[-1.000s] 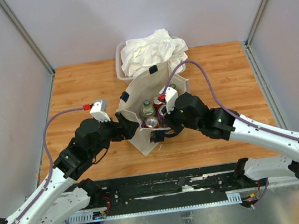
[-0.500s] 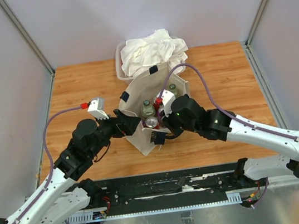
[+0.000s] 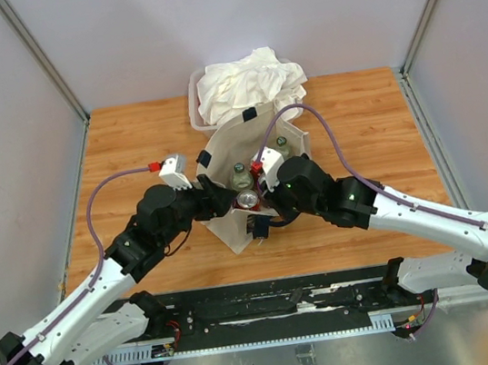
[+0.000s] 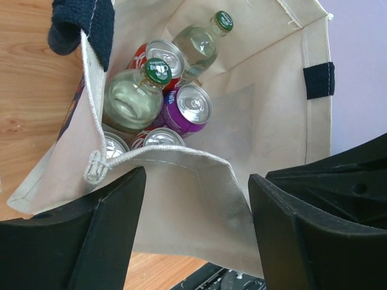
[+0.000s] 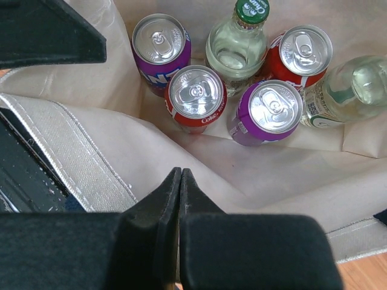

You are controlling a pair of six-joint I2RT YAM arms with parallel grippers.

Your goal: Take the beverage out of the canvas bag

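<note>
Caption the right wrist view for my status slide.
Right fingers shut over the open canvas bag, looking down on two purple cans, two red cans and two clear bottles.

- Left arm reaches forward and inward, elbow bent.
- Left tool has its fingers spread wide.
- Right arm angles inward; right tool points down, fingers pressed together.

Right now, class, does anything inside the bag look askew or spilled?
One glass bottle leans against the canvas bag wall; the other bottle and the cans stand upright. No spill shows.
</note>
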